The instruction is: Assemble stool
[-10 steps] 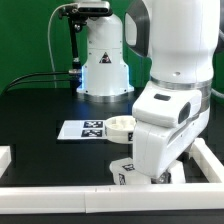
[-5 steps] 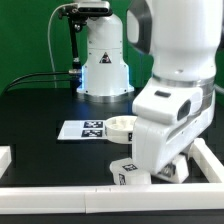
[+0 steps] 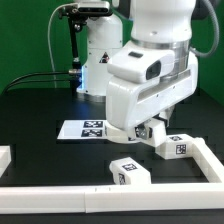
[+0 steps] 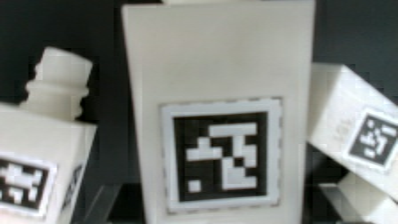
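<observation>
In the wrist view a white stool leg (image 4: 217, 110) with a black-and-white tag stands lengthwise between the jaws of my gripper (image 4: 222, 205), which is shut on it. Two more legs flank it: one with a peg end (image 4: 50, 105) and one tilted (image 4: 361, 120). In the exterior view my gripper (image 3: 149, 131) hangs a little above the table, and the held leg is mostly hidden by the hand. One loose leg (image 3: 128, 172) lies in front of the gripper, another (image 3: 176, 148) to the exterior view's right. The hand covers the seat disc.
The marker board (image 3: 85, 128) lies on the black table at the exterior view's left of the gripper. White border rails run along the front (image 3: 100, 196) and the right (image 3: 212, 162). The arm's base (image 3: 103, 65) stands at the back.
The jaws have closed on a leg. The hand has risen from the front rail and moved back and toward the exterior view's left, uncovering the leg on the right.
</observation>
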`<action>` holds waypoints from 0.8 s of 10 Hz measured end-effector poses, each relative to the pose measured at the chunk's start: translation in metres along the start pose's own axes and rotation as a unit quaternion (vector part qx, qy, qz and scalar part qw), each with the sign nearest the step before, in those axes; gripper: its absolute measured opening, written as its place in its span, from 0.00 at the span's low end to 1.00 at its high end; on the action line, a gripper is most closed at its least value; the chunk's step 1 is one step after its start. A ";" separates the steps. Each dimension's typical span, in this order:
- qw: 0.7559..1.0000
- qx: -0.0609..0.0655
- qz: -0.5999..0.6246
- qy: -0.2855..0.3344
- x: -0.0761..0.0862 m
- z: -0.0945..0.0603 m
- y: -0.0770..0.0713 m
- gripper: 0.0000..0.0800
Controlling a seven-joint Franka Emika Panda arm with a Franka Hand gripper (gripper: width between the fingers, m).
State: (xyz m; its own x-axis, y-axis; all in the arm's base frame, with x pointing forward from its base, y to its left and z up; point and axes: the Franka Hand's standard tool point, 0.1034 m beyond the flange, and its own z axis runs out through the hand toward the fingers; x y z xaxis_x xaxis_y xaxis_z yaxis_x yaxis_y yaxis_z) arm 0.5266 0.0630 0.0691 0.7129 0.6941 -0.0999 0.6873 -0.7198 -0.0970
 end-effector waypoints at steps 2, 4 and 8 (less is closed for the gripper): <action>1.000 0.001 -0.001 -0.001 -0.001 0.002 0.000 0.42; 1.000 -0.002 0.008 0.002 -0.003 0.001 0.002 0.42; 0.998 0.006 0.059 -0.001 -0.085 0.001 0.020 0.42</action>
State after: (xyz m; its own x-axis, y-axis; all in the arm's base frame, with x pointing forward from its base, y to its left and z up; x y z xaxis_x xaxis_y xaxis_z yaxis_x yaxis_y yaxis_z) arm 0.4791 -0.0104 0.0749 0.7884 0.6045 -0.1140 0.5967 -0.7965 -0.0973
